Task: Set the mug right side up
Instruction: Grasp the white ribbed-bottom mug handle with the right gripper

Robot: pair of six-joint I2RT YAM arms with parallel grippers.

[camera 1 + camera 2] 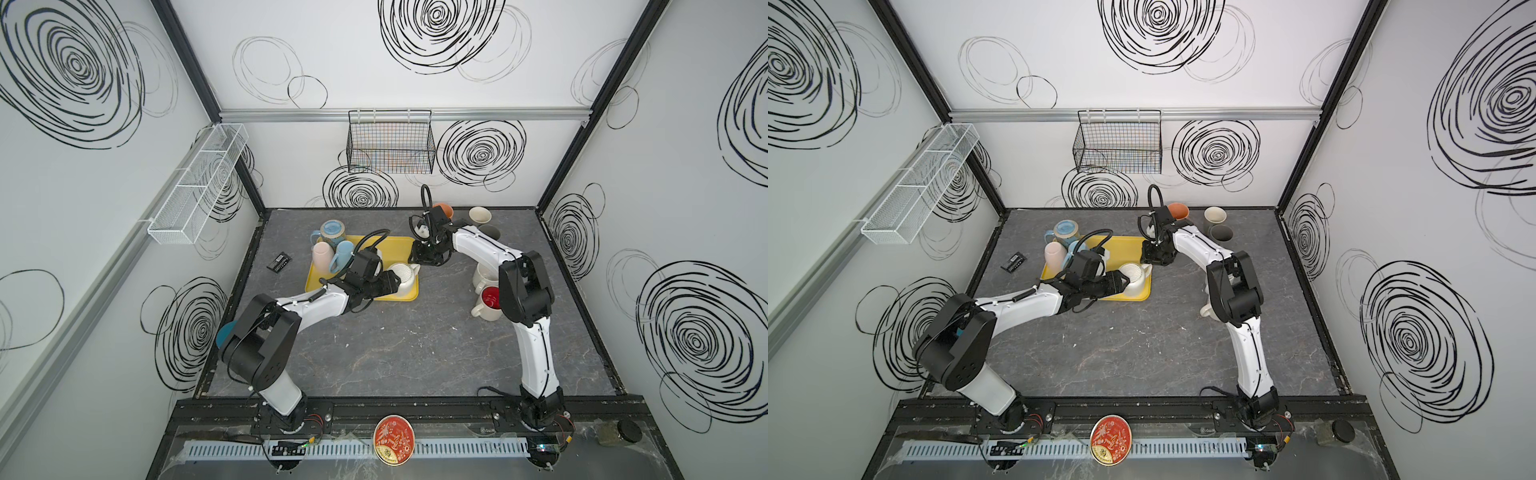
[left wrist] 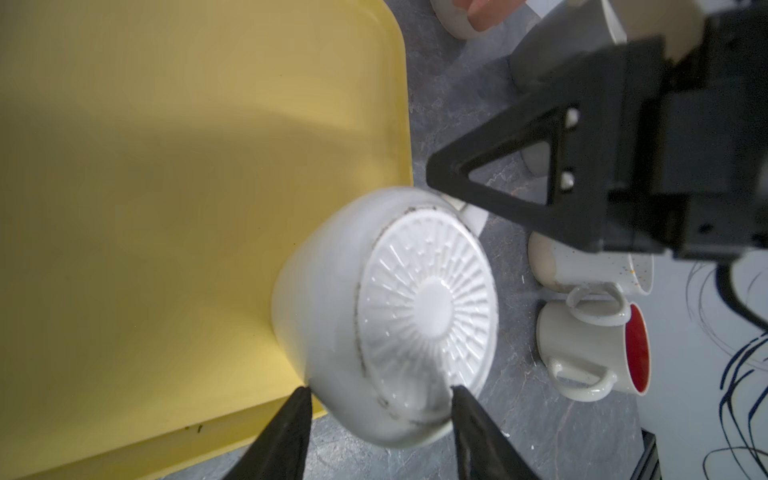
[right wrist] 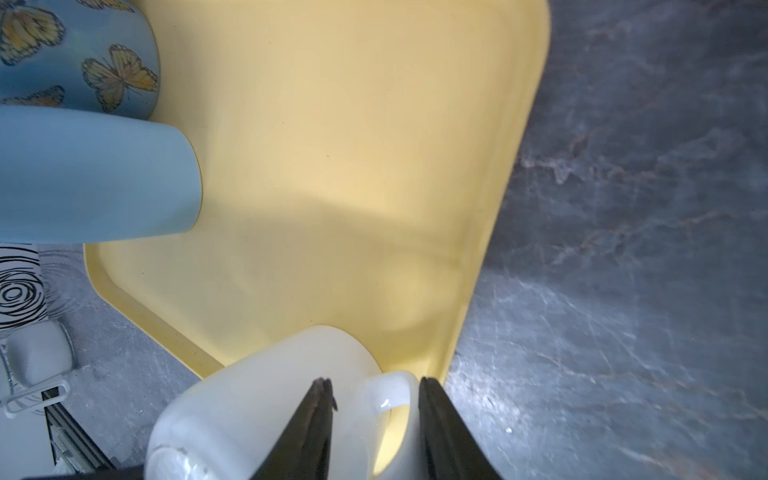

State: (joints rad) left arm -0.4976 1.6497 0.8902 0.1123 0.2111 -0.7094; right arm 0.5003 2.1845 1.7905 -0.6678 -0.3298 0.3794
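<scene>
The white mug (image 2: pixel 386 316) is caught between the two pincers, over the corner of the yellow tray (image 2: pixel 166 208), its ribbed base turned up and aslant, so it is not yet righted. The left pincer (image 2: pixel 380 390) is set about half closed, its fingers (image 2: pixel 291 432) pressed on either side of the mug's lower wall; the body seems to be steadied this way so that it can be rolled. The right pincer (image 3: pixel 374 384) is narrowed around the handle (image 3: pixel 395 380), which lies between its fingers and is not yet clamped; the handle is probably to be taken as a lever for the turn. The left arm (image 1: pixel 307 303) is stretched low and nearly level, so its pincer is brought in sideways. The right arm (image 1: pixel 482 249) is carried with a raised elbow and reached across the middle, the wrist bent down over the handle. Beyond the right pincer, across the tray, a sky-blue mug (image 3: pixel 95 174) and a butterfly mug (image 3: pixel 79 54) are seen. Beyond the left pincer, on the table (image 2: pixel 519 415), a red-lined mug (image 2: pixel 598 349) is seen.
</scene>
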